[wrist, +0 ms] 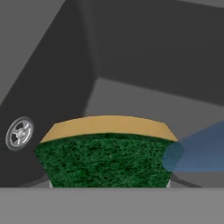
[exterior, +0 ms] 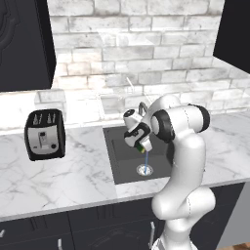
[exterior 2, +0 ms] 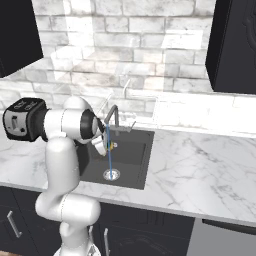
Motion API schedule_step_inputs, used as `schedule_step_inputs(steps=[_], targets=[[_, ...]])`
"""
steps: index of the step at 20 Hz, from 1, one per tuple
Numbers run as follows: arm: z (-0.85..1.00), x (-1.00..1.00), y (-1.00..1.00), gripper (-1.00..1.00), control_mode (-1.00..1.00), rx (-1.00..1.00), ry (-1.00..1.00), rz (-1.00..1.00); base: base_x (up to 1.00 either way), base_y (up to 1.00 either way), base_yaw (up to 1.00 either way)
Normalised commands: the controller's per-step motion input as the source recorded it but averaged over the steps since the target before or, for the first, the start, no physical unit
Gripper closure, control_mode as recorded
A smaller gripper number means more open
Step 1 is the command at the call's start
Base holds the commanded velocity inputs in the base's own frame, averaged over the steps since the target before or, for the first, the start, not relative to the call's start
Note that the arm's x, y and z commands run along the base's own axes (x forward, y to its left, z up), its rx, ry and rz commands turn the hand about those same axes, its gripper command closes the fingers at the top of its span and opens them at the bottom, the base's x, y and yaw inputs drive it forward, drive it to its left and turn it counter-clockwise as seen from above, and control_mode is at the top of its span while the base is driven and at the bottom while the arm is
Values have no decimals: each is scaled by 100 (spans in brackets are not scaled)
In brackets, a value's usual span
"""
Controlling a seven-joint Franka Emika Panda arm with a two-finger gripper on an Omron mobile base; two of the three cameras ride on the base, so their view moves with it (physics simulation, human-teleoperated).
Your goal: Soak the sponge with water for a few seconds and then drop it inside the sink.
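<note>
Both base views look forward and down from behind the arm, left and right, sharing the sink [exterior: 119,161] and toaster [exterior: 45,134], while the hand view sits close above the sponge [wrist: 105,153], facing a corner of the basin.

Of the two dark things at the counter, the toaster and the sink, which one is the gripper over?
The sink: the gripper, shut on the sponge, hangs above its basin, at the water. The toaster stands apart on the counter, to the left.
</note>
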Motion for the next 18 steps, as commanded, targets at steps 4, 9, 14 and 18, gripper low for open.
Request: schedule_step_inputs(steps=[4, 9, 14, 18], targets=[[0, -1, -3, 100, -100, 0, 0, -1, 0, 0, 0], [0, -26, -7, 100, -100, 0, 0, 0, 0, 0, 0], [0, -28, -10, 100, -100, 0, 0, 0, 0, 0, 0], [0, -3, -1, 100, -100, 0, 0, 0, 0, 0, 0]])
